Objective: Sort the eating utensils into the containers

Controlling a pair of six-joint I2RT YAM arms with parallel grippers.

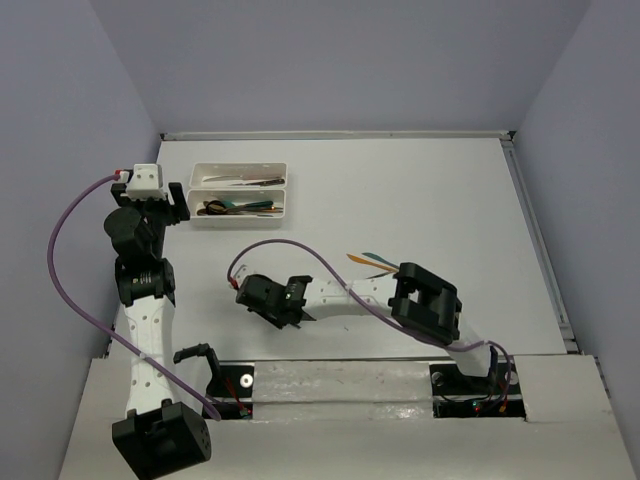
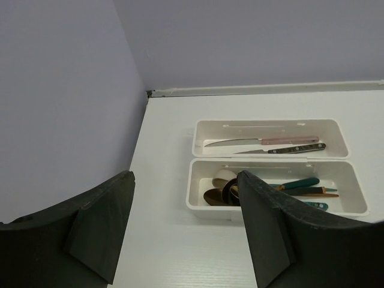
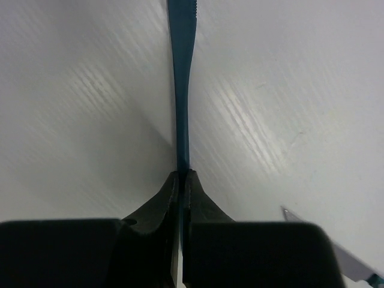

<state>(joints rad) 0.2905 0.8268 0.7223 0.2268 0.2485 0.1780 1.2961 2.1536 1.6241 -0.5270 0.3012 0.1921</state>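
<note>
— What's in the far tray (image 2: 270, 123)?
— Two knives lying lengthwise: a pink-handled knife (image 2: 264, 142) and, just beside it, a black-handled knife (image 2: 288, 149).
— And the near tray (image 2: 195, 186)?
— A heap of spoons (image 2: 217, 193), bowls to the left, teal and orange handles to the right.
— The trays?
— Side by side on the white bench (image 2: 162, 240). The left end effector (image 2: 183, 180) hangs in front, fingers spread wide.

far tray (image 1: 240, 165): two knives (image 2: 258, 143) lengthwise | near tray (image 1: 240, 223): spoons (image 2: 219, 192) heaped | dark blue knife (image 3: 181, 90): pinched in right hand (image 3: 182, 176)
</note>
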